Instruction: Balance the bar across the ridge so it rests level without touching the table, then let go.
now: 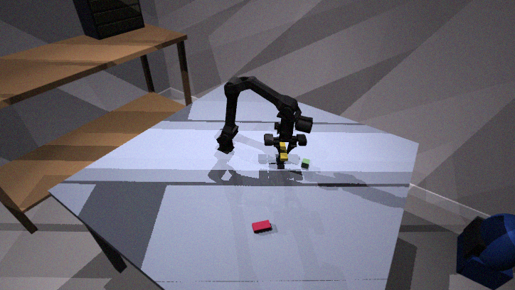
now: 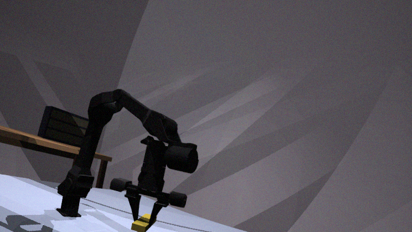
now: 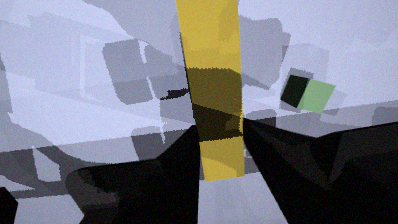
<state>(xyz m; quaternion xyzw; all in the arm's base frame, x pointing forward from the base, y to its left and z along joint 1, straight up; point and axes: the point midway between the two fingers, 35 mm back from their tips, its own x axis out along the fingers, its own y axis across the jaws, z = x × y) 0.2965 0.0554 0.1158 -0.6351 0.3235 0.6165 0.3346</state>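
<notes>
My gripper (image 1: 283, 152) (image 2: 143, 222) (image 3: 218, 127) is shut on the yellow bar (image 1: 284, 157) (image 2: 140, 226) (image 3: 212, 35) and holds it above the table (image 1: 201, 216). In the wrist view the bar runs lengthwise between the fingers, with its longer part beyond them. A small green block (image 1: 305, 161) (image 3: 319, 96) with one dark side stands on the table, a little to the right of the bar in the top view and in the wrist view. It may be the ridge; its exact shape is too small to tell. The bar does not touch it.
A flat red block (image 1: 261, 226) lies on the table toward the front in the top view. A wooden shelf (image 1: 144, 41) with a dark drawer unit (image 1: 117, 15) stands behind on the left. A blue object (image 1: 498, 230) is on the floor at the right. Shadows cross the table.
</notes>
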